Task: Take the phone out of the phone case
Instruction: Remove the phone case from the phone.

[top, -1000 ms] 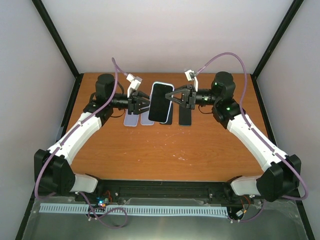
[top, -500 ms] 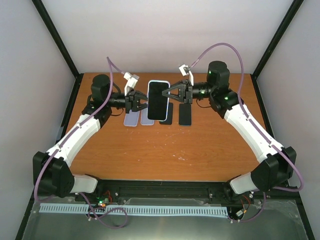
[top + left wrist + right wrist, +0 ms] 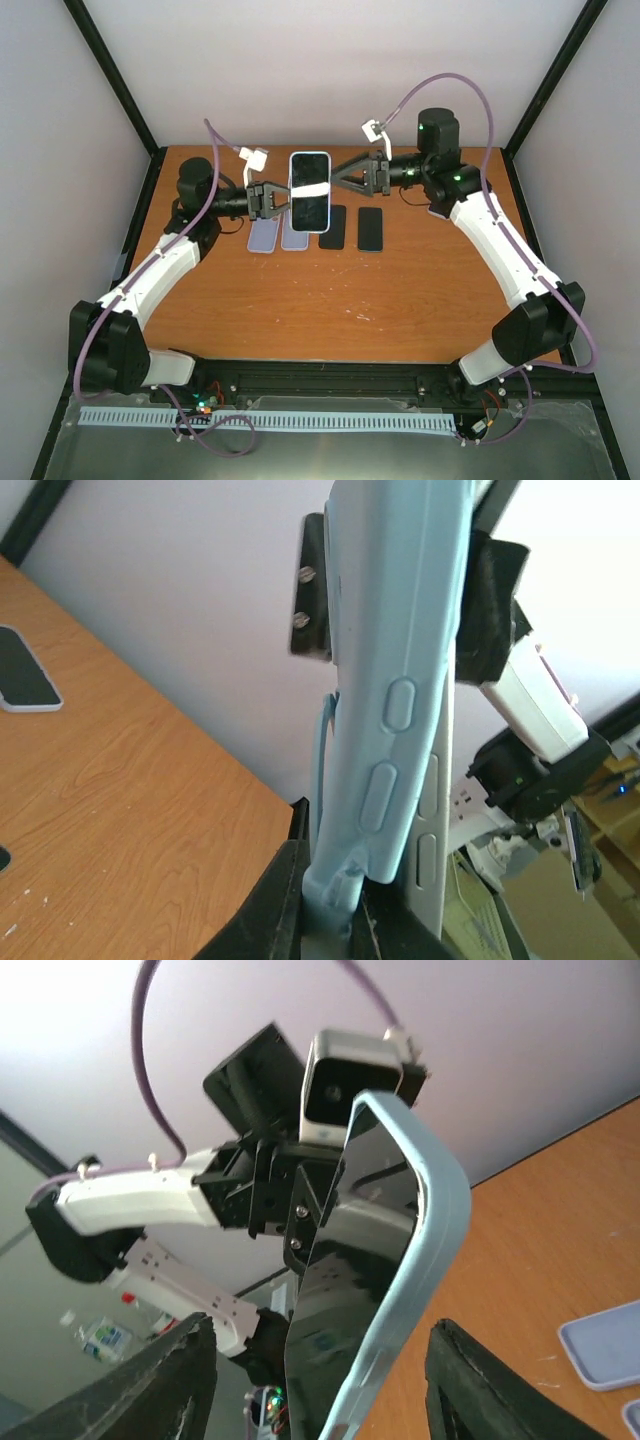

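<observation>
1. above the brown wooden table (image 3: 330, 290), the black-screened phone (image 3: 312, 208) stands upright, lifted off the surface, inside its light blue rubber case (image 3: 390, 680).
2. my left gripper (image 3: 283, 197) is clamped on the left edge of the case.
3. my right gripper (image 3: 335, 180) has its fingers spread wide, one on each side of the right edge.

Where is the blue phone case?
In the top view the phone case hangs above the table's far side, gripped by the left claw, with the right claw opposite.
</observation>
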Tool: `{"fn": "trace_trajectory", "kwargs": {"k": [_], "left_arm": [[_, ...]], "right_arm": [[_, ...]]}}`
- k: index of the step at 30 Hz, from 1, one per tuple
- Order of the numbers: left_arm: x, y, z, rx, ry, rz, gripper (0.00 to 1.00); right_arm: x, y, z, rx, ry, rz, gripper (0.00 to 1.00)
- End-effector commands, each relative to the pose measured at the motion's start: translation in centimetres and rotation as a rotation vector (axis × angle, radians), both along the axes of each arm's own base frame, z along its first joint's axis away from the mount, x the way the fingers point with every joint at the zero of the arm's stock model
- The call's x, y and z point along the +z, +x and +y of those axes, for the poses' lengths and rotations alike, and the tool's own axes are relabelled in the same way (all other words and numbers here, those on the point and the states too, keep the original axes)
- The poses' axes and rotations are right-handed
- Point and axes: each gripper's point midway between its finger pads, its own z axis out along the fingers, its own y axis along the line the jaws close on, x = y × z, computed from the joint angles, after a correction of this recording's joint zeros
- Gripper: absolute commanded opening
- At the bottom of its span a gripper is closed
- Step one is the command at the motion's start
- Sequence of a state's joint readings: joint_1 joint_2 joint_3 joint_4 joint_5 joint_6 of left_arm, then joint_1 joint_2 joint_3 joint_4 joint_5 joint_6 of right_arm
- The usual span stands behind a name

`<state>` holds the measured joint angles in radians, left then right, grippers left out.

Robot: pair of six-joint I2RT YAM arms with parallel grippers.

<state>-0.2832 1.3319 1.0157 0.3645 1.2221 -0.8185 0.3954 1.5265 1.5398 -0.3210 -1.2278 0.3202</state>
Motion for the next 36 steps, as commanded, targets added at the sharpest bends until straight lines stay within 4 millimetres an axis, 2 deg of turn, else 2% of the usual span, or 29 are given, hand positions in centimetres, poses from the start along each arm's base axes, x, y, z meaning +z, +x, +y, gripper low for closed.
{"fn": "trace_trajectory", "kwargs": {"k": [1, 7, 11, 16, 23, 32, 36], "left_arm": [[1.7, 1.0, 1.1, 0.088, -0.043, 0.022, 0.01], [-0.7, 4.7, 3.0, 0.258, -0.022, 0.243, 0.01], [-2.3, 6.7, 4.0, 0.384, -0.008, 0.4, 0.01], [-4.2, 7.8, 4.7, 0.448, -0.012, 0.56, 0.01], [-6.2, 8.3, 5.7, 0.463, -0.053, 0.721, 0.01], [-6.9, 8.1, 5.6, 0.446, -0.073, 0.797, 0.01], [-7.0, 8.0, 5.6, 0.442, -0.078, 0.814, 0.01]], "right_arm": [[1.5, 1.4, -1.5, -0.084, -0.016, -0.079, 0.61], [0.9, 2.6, -2.4, -0.206, -0.093, -0.199, 0.74], [0.2, 3.6, -3.2, -0.304, -0.147, -0.262, 0.75], [-0.4, 4.2, -3.3, -0.382, -0.222, -0.35, 0.75], [-2.6, 3.1, -0.8, -0.419, -0.39, -0.594, 0.75], [-4.9, 2.0, 3.0, -0.415, -0.543, -0.824, 0.74], [-6.1, 2.4, 4.4, -0.458, -0.637, -0.927, 0.73]]}}
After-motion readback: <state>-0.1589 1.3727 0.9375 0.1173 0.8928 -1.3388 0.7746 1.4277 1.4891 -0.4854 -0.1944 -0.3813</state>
